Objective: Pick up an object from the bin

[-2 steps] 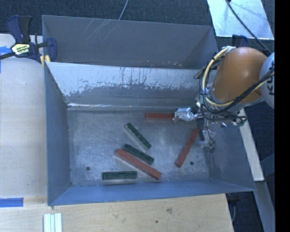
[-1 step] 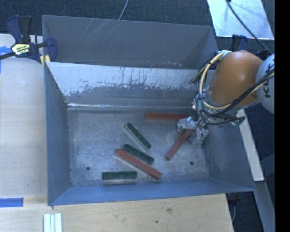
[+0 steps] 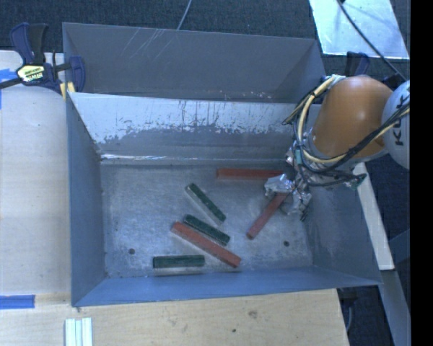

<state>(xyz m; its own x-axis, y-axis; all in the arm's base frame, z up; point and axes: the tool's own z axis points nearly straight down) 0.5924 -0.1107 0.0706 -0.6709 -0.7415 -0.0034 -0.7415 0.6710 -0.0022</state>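
- Arm comes in from the right; the orange wrist cover [image 3: 353, 117] sits over the right end of the bin [image 3: 83, 193], and the gripper [image 3: 289, 193] points down near the floor.
- Jaws are closed on the upper end of the slanted red bar [image 3: 263, 220]; its free end lies below-left of them.
- Green bars, three, all left of the jaws: flat green bar [image 3: 178, 262] farthest, angled green bar [image 3: 206, 202], short green bar [image 3: 206, 229].
- Red bars, three: long red bar [image 3: 206, 244] far below-left, level red bar [image 3: 245, 173] just up-left, and the pinched one.
- The pinched end is partly covered by gripper metal and cables.
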